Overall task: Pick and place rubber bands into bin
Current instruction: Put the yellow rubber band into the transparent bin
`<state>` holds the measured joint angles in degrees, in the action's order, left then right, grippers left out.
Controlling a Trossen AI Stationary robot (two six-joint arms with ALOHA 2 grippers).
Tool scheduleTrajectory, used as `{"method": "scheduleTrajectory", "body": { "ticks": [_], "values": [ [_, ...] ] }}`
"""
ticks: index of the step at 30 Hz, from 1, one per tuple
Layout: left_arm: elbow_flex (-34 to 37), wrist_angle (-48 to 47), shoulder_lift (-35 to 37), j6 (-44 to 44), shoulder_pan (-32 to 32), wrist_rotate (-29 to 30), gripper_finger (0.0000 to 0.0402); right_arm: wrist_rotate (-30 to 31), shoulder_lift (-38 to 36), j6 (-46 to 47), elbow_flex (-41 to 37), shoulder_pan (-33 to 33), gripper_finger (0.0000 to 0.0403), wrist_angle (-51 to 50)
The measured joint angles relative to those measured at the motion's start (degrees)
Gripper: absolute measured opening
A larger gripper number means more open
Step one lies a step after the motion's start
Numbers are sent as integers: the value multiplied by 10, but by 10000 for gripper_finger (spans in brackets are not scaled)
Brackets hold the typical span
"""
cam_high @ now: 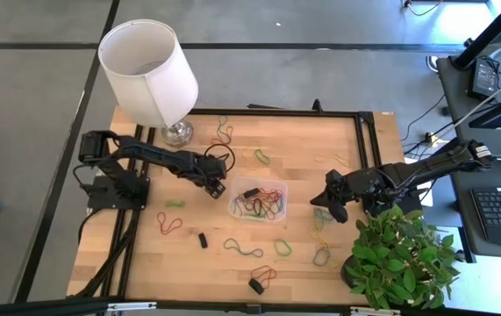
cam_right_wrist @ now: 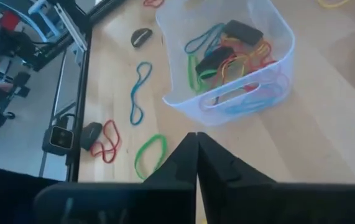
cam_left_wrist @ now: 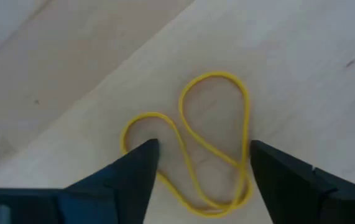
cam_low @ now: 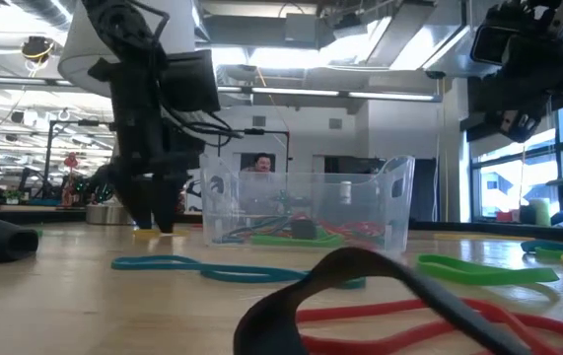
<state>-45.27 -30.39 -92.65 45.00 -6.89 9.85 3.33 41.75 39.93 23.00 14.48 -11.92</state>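
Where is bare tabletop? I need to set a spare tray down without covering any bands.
The widest bare patch lies at the table's near left, in front of the red band and the small black piece there. Around the bin and along the near edge towards the plant, rubber bands crowd it.

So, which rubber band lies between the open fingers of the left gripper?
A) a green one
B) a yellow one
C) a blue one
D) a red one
B: the left wrist view shows a twisted yellow rubber band lying flat on the wooden table, between the spread fingers of the left gripper, not yet lifted.
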Motion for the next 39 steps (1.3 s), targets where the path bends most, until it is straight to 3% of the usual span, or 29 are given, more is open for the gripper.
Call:
{"method": "scheduleTrajectory", "body": {
  "ticks": [5,8,12,17,19,25,29,32,39],
  "values": [
    [-3,-9,-26,78,6,19,266,-6,1,1,0,1,13,1],
    [-3,-10,-31,118,13,31,246,-6,1,-4,0,1,13,1],
    [-2,-15,-32,155,26,47,172,-6,1,-14,0,1,13,1],
    [1,-23,-30,176,40,62,40,-6,1,-16,0,1,14,1],
    [3,-24,-24,189,44,65,13,-6,1,-16,0,1,14,1],
    [1,-35,54,193,57,-8,2,-6,1,-16,0,1,14,-4],
    [-29,-38,109,173,72,53,2,-6,1,-16,0,1,14,-7],
    [-74,-36,129,117,85,65,2,-5,1,-21,0,1,14,-9],
    [-215,-42,100,-34,98,95,2,-3,1,-41,0,1,14,-8]
  ]
}}
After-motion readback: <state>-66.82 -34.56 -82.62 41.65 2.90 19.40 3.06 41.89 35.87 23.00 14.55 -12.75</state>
